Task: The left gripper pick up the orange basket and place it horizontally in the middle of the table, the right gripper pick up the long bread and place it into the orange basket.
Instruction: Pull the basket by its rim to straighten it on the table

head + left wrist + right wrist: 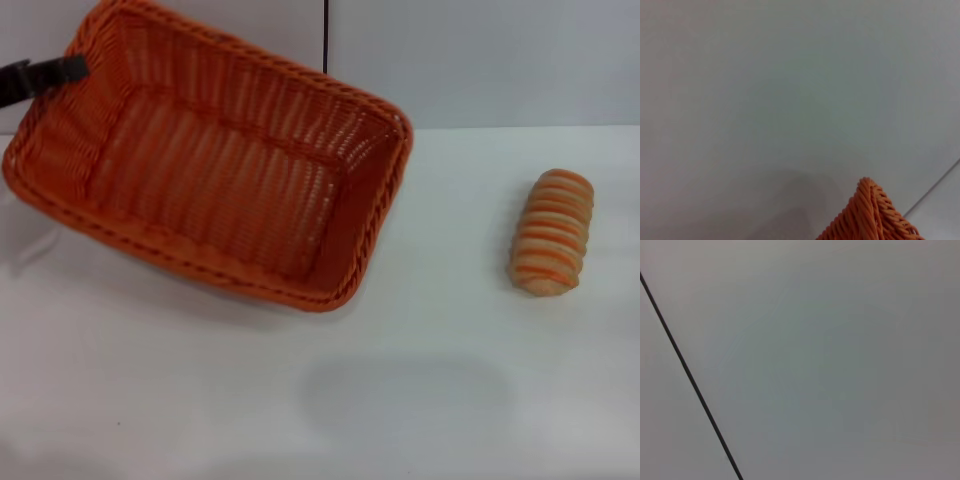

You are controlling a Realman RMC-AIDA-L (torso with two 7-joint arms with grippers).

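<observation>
Orange basket [215, 165] — woven, rect., tilted

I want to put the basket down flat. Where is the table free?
The table is bare along its near edge and between the orange basket and the long bread. The left gripper holds the basket's far-left rim, so that corner is crowded.

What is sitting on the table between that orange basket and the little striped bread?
Nothing: in the head view only bare white table separates the orange basket from the long bread.
</observation>
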